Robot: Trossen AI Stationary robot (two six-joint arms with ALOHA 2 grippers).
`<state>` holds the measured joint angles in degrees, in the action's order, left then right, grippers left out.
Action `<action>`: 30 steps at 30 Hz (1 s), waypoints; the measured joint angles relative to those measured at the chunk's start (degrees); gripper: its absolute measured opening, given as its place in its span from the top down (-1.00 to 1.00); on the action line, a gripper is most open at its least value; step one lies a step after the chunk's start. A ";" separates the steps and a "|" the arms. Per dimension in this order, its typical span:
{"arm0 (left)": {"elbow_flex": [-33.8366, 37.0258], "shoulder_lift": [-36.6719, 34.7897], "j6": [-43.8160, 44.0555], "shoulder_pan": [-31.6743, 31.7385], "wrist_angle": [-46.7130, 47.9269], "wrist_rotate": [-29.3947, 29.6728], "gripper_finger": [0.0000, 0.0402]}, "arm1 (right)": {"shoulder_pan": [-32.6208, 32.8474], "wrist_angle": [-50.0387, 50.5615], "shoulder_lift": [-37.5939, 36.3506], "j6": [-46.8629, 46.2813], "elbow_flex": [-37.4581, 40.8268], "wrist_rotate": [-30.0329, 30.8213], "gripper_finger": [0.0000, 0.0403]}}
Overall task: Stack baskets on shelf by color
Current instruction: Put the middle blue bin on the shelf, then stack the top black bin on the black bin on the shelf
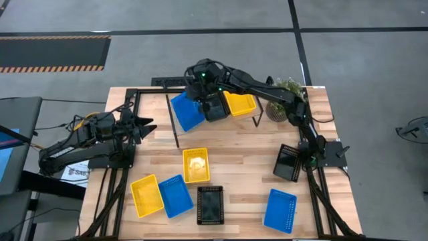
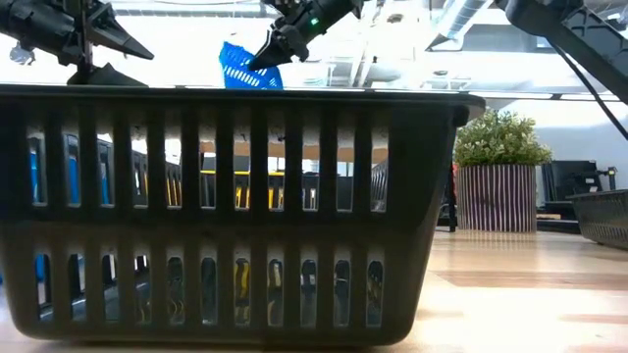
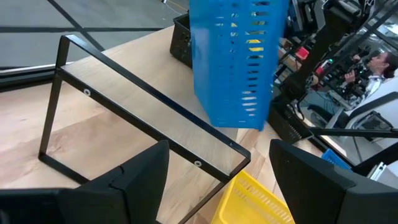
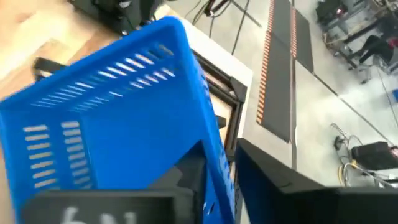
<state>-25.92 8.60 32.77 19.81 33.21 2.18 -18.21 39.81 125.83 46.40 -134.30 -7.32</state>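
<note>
Fingers of the right gripper (image 1: 202, 106) pinch the rim of a blue basket (image 1: 186, 111), tilted above the shelf (image 3: 155, 121); the left gripper (image 1: 148, 127) waits with fingers spread wide.

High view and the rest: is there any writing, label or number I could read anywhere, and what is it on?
White sheet under the left arm: dark print, too small to read.
Dark plate beside the held blue basket: pale marks, too blurred to read.
No other text shows in any view.
</note>
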 joint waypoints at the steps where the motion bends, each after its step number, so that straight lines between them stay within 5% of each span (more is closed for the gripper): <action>1: 0.00 0.00 0.00 0.00 0.17 -0.01 -0.32 | -0.08 0.15 0.12 -0.32 0.01 0.13 0.37; 9: 0.00 0.00 0.00 0.00 0.59 -0.07 -0.32 | -0.34 -1.49 0.12 -4.07 0.02 2.06 -0.16; 17: -0.01 0.00 0.44 0.00 0.89 -0.44 -0.32 | 2.14 7.82 -6.12 -7.37 0.02 9.69 -0.22; 30: 0.00 0.00 1.28 0.00 0.82 -0.95 -0.32 | 4.51 50.63 -18.83 -52.31 0.11 11.92 -0.21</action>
<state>-25.92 8.60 34.05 19.81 34.03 1.23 -13.70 90.44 107.01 -5.91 -134.19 4.60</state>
